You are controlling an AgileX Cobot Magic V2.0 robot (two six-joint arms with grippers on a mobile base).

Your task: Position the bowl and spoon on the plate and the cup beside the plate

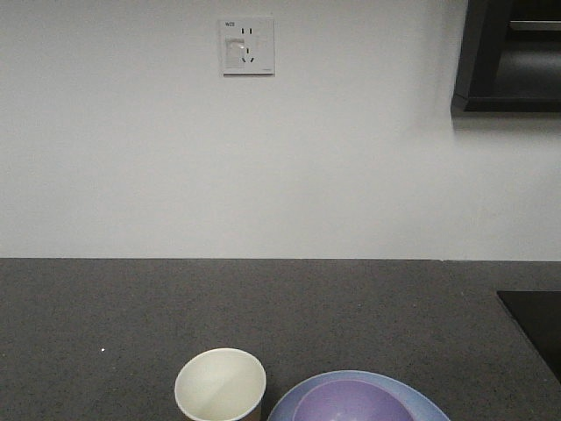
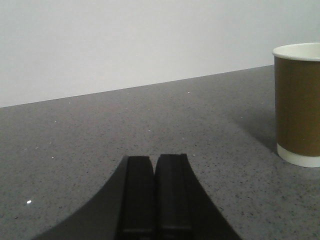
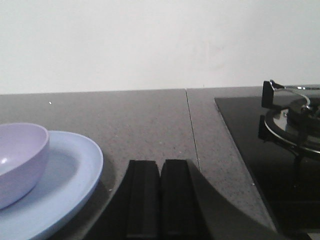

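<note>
Two grippers noted low over dark grey speckled counter, neither holding anything. Left gripper: fingers pressed together, nothing between, resting at or just above counter; contact not determinable. Cup upright ahead and to its right, well apart, tan outside with white base band and cream rim. Right gripper: fingers likewise pressed together and empty. Plate, pale blue, just left of that gripper, near but apart. Bowl, lavender, seated upright on plate. Black hob with burner grate to right of that gripper. Front view: cup standing on counter just left of plate, narrow gap between; bowl inside plate rim; both cut off by lower edge. Spoon not visible in any view. Beyond counter, plain white wall with socket; dark cabinet at upper right.
</note>
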